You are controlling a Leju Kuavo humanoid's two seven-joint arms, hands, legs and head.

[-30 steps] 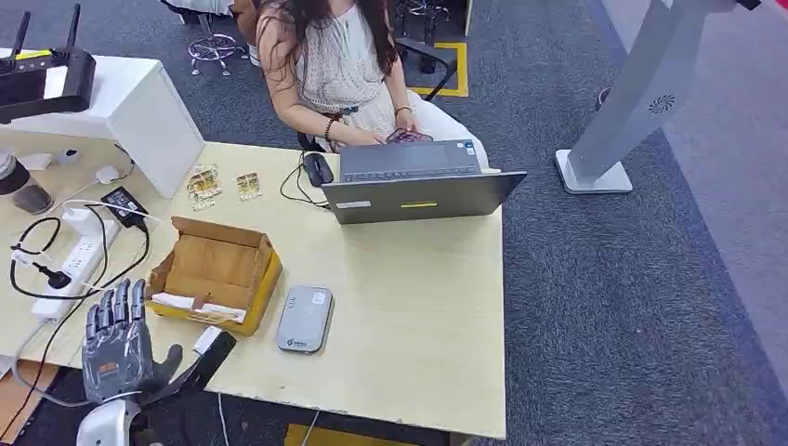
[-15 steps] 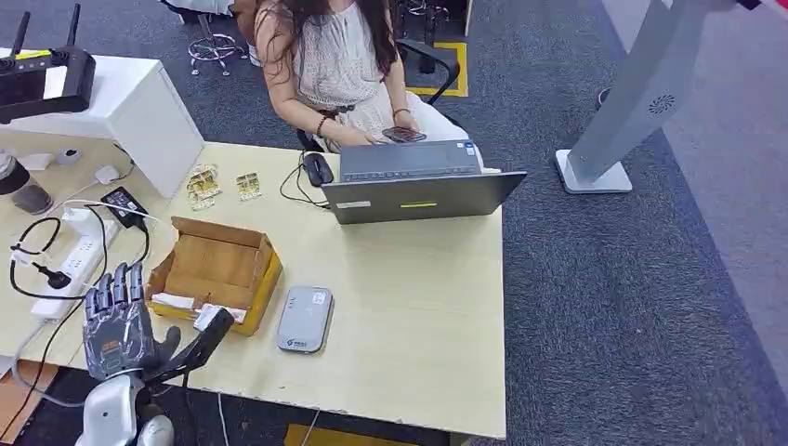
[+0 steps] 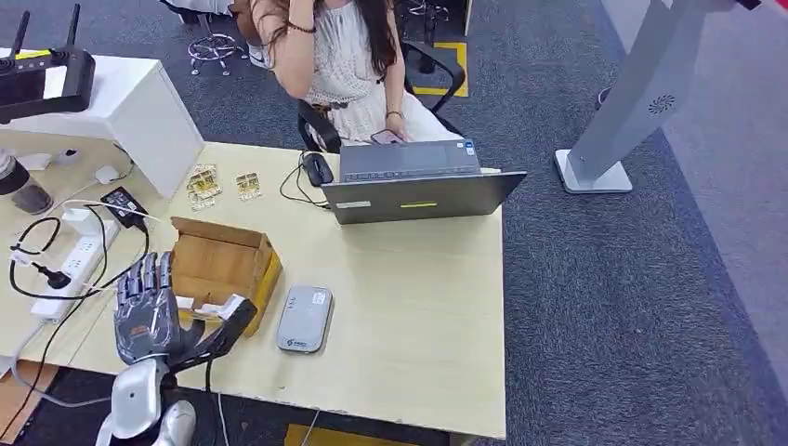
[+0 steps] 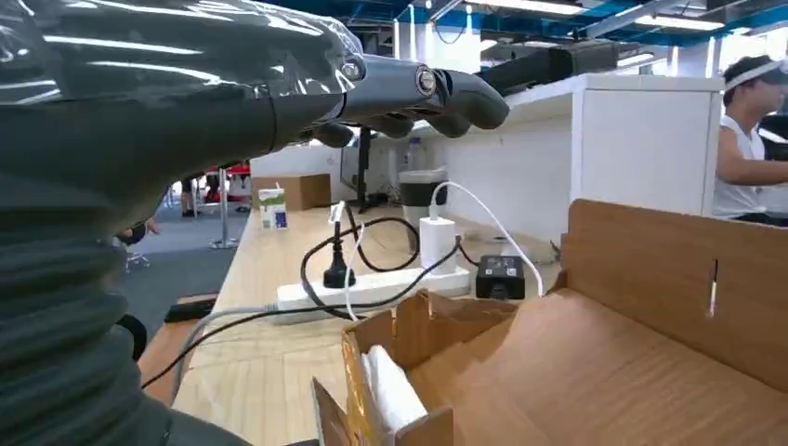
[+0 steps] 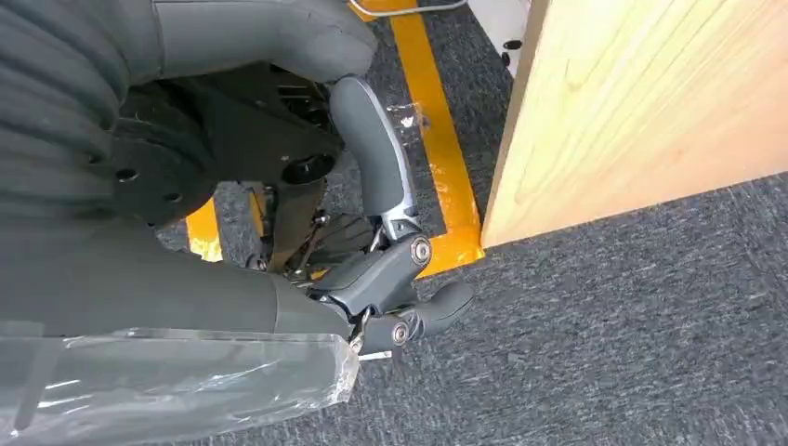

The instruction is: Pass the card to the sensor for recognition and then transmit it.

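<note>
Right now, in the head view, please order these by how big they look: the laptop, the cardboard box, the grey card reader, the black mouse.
1. laptop
2. cardboard box, partly hidden by the left hand
3. grey card reader
4. black mouse

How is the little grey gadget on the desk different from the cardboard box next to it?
The grey gadget is flat, smooth and closed, with rounded corners; the cardboard box is taller, brown and open, its flaps up. The gadget lies apart from the left hand, which is over the box's near edge. Both rest on the wooden desk.
</note>
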